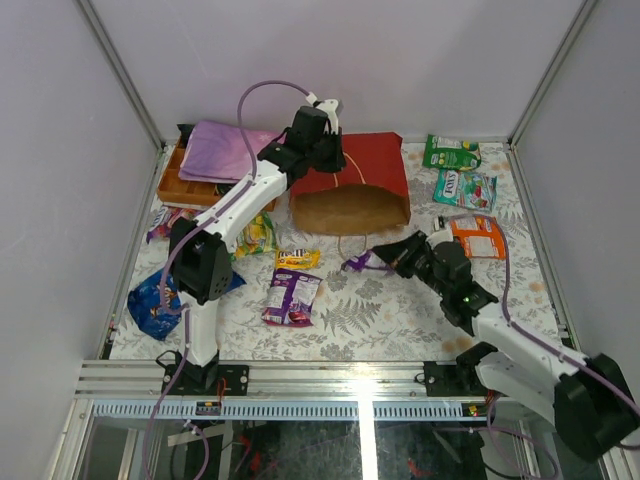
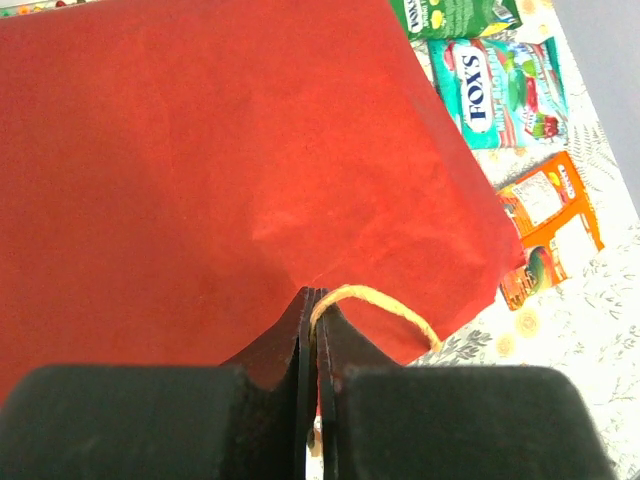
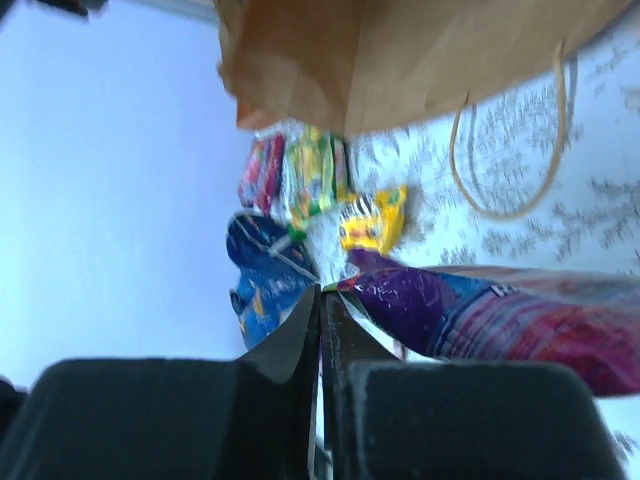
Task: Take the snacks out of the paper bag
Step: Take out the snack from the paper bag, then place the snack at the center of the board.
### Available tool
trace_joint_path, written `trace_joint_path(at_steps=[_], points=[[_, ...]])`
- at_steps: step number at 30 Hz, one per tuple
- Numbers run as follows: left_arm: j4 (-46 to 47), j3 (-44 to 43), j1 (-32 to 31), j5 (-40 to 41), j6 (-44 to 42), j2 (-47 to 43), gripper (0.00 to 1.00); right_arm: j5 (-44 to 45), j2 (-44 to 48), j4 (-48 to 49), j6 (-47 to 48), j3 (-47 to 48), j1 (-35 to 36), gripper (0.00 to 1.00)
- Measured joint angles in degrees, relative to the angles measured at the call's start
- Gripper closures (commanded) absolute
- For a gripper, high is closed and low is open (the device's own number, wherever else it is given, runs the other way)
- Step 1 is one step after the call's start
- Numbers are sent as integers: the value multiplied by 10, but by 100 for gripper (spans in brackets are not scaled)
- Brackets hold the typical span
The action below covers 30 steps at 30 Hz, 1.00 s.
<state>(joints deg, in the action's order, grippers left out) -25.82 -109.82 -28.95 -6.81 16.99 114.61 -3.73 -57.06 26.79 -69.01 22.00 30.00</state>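
Inside the paper bag (image 1: 375,165), contents are hidden.

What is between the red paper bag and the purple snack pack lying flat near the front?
A small yellow packet lies between the paper bag and that purple pack. The top view shows it clearly.

The left fingers (image 2: 285,345), seemingly fully closed, pinch the cord handle (image 2: 385,305) of the red paper bag (image 2: 220,150). A green packet (image 2: 450,15), a teal packet (image 2: 500,90) and an orange packet (image 2: 545,225) lie on the desk (image 2: 590,320).
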Motion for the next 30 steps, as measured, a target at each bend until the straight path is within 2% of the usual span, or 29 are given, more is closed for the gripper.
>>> trace_joint_path(at_steps=[7, 12, 16, 22, 30], points=[[0, 0, 5, 18, 0, 8, 100, -118, 127, -159, 79, -41, 1, 100], [0, 3, 6, 23, 0, 8, 100, -140, 169, -233, 100, -61, 1, 100], [0, 5, 8, 23, 1, 8, 100, -142, 155, -237, 101, -68, 1, 100], [-6, 5, 9, 24, -6, 8, 100, -142, 65, -206, 103, -81, 0, 100], [-14, 35, 15, 28, -14, 8, 100, -139, 70, -194, 79, -159, 0, 100]])
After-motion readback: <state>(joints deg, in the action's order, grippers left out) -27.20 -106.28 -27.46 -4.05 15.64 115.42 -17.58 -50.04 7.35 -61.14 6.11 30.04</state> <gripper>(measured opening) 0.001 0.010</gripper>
